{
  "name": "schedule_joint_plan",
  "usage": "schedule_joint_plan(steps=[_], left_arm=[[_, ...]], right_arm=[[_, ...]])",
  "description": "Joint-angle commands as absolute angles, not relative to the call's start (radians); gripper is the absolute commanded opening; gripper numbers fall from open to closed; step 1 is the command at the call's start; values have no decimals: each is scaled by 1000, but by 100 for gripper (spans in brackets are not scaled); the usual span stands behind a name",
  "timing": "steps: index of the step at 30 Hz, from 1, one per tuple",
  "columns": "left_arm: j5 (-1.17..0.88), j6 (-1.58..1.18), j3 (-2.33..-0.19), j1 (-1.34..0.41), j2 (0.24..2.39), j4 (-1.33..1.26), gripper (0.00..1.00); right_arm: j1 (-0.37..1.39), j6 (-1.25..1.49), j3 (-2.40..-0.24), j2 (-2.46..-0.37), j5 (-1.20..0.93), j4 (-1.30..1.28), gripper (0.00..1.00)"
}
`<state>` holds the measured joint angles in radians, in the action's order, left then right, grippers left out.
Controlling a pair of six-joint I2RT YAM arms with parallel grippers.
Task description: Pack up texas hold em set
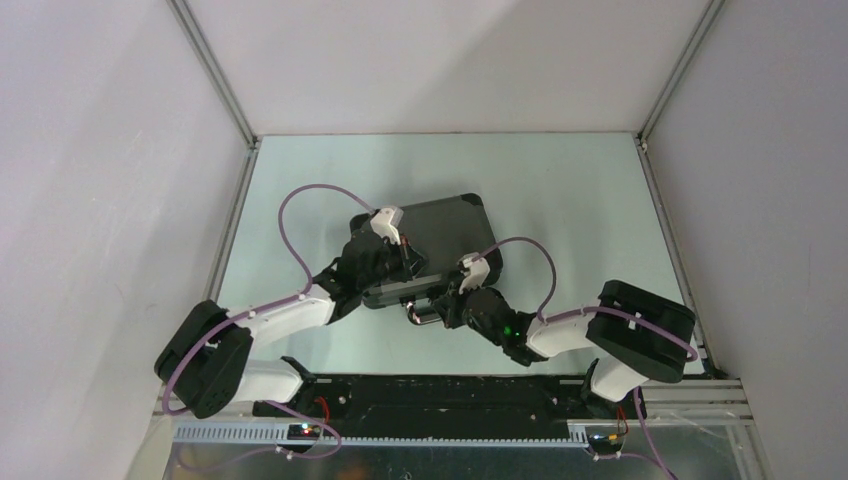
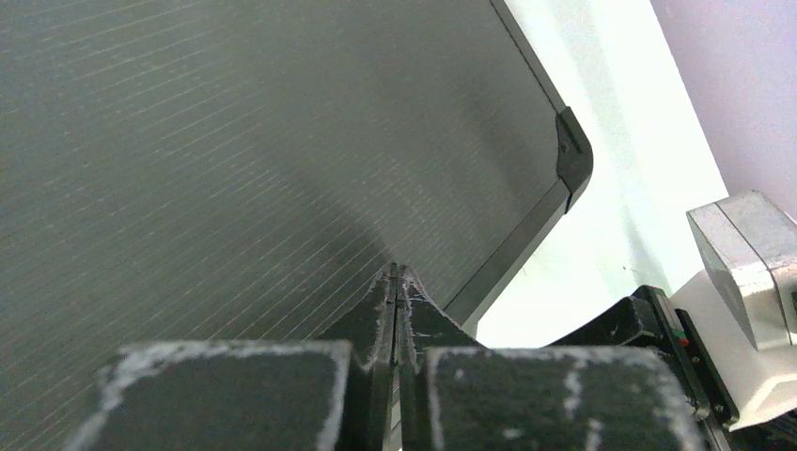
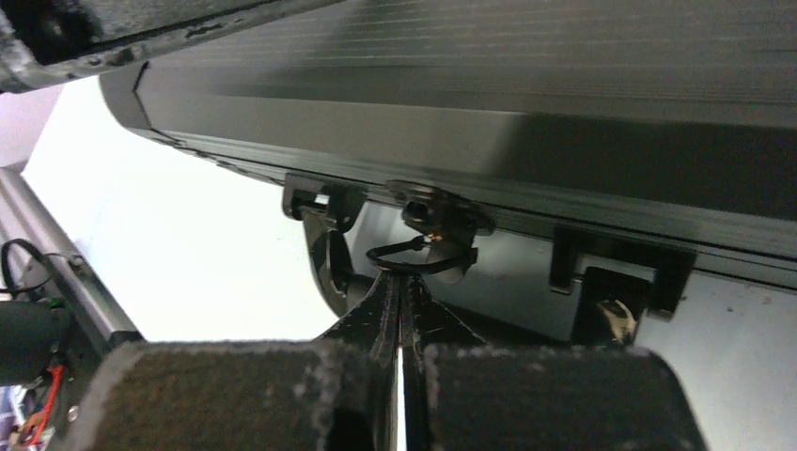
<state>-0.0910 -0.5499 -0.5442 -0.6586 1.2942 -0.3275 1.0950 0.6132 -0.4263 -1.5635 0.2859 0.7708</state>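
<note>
Currently, closed rigid black ribbed hard case [image 1: 445, 230] looks heavy, lid slick, so hold at front-edge latch [image 3: 434, 230]; left pincer [image 2: 398, 278] and right pincer [image 3: 402, 287] both pressed together.

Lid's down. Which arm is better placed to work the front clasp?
Right. The right fingers, shut, sit at the clasp on the case's front edge; the left fingers rest shut on the lid top, away from it.
</note>
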Motion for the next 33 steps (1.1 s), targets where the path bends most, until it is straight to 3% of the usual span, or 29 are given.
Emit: schedule_joint_plan(steps=[1,19,33], left_arm=[[-84,-520,-482,-655,1353,-80,0],[-85,-520,-483,-656,1356,-81,0],[-93,-521,-490,-656,1363,-81,0]], right_arm=[[1080,558,-454,-1575,342,771,0],[1054,546,-476,-1563,313,840,0],[1053,522,-479,-1520,432,822,0]])
